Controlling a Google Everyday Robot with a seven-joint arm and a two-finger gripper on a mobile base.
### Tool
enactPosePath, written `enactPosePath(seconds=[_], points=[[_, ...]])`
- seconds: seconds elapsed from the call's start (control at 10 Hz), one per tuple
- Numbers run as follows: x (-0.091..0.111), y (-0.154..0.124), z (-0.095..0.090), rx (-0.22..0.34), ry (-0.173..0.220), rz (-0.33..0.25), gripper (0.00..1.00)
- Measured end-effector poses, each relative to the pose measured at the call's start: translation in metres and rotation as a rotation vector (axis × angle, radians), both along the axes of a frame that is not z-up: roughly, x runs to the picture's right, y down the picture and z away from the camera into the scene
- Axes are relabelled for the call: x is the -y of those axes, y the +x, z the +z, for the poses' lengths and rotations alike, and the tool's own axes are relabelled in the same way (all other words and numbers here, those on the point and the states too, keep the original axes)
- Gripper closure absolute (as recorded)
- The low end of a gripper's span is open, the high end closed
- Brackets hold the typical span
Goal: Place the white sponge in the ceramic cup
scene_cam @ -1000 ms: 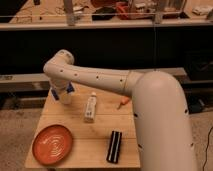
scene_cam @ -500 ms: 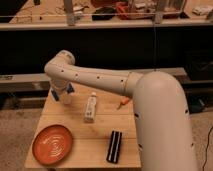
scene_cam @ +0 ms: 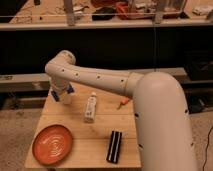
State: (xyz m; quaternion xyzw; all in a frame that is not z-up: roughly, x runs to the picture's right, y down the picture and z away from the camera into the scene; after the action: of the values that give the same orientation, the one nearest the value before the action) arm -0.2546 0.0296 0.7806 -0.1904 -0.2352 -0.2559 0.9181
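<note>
My gripper (scene_cam: 62, 93) is at the far left of the wooden table (scene_cam: 95, 130), at the end of the white arm (scene_cam: 100, 80) that reaches over from the right. It hangs directly over a small whitish upright cup (scene_cam: 65, 99) and covers the cup's top. The white sponge does not show; it may be hidden at the gripper or in the cup.
A long white capped bottle (scene_cam: 90, 107) lies right of the cup. An orange plate (scene_cam: 52, 144) sits at the front left. A black rectangular object (scene_cam: 115, 146) lies at the front middle. A small orange item (scene_cam: 121, 104) is near the arm.
</note>
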Motion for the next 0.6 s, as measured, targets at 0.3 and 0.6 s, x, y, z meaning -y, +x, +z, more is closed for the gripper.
enactPosePath(seconds=[0.3, 0.6], points=[[-0.0019, -0.0002, -0.0001, 0.009, -0.009, -0.011, 0.46], [-0.0032, -0.0017, 0.0002, 0.016, -0.015, -0.022, 0.35]])
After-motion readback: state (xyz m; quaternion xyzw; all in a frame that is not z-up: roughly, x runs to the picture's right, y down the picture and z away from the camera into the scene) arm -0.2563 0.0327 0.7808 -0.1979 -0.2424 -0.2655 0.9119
